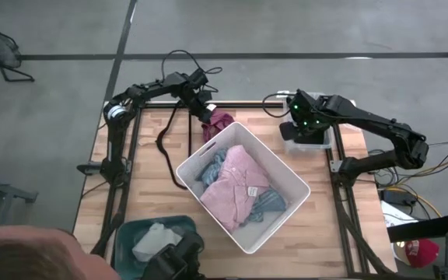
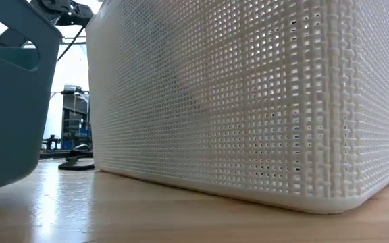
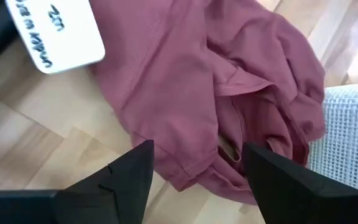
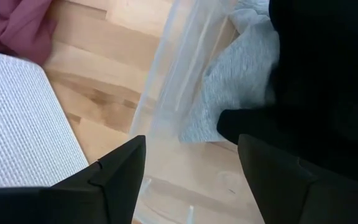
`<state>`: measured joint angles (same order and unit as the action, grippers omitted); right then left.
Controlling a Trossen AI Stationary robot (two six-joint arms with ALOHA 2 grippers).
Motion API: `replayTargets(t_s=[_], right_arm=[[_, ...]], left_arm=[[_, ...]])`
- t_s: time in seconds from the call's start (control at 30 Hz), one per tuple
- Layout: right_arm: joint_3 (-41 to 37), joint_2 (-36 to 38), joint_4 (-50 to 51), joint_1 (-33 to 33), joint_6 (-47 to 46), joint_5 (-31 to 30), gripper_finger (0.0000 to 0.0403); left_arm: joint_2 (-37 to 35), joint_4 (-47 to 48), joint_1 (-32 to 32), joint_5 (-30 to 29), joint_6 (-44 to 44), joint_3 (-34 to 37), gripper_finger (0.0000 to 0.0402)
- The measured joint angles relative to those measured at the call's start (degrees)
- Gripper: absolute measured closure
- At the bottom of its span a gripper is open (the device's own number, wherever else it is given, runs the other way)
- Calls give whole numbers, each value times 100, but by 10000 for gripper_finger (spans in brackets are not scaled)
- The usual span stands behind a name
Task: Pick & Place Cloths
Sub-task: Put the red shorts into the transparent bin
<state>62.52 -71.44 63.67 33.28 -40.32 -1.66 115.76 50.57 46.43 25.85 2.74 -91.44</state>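
**Cloths on the worktop: stock and positions**

Maroon cloth (image 3: 229,81): lies crumpled on the bare wood near the far edge of the worktop, touching the far corner of the white mesh basket (image 1: 286,167). A white handwritten label (image 3: 55,31) lies just beside it.

Pink cloth (image 1: 236,183): inside the white basket, on top, with a small white tag. Blue striped cloth (image 1: 212,165): in the same basket, showing under and around the pink one.

Grey cloth (image 4: 235,81) and black cloth (image 4: 316,68): together in a clear plastic tub (image 4: 166,81) at the far right part of the worktop, the black one partly over the grey.

Cream-white cloth (image 1: 152,239): in a teal bin (image 1: 131,233) at the near left corner.

Left gripper (image 3: 194,168): just above the maroon cloth, jaws spread wide, nothing held.

Right gripper (image 4: 191,162): over the near rim of the clear tub, jaws spread wide, nothing held.

Other: a thin black cable (image 1: 164,140) loops on the worktop left of the basket. A person's head shows at the near left edge in the high view.
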Motion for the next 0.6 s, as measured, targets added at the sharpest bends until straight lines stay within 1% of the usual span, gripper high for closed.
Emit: replayTargets(t_s=[0.17,0.33,0.43,0.57,0.6], right_arm=[[-2,0,-5,0,-165,1,147],[-2,0,-24,0,-175,3,161],[-4,0,-75,0,-174,3,171],[-4,0,-212,0,-174,5,181],[-4,0,-247,0,-177,5,183]], left_arm=[[64,-201,-21,-31,32,0,154],[95,-244,-19,-28,16,-2,158],[257,-202,-21,-24,-111,-2,185],[412,-194,-18,261,-135,-24,244],[403,-205,-20,224,-135,-72,258]])
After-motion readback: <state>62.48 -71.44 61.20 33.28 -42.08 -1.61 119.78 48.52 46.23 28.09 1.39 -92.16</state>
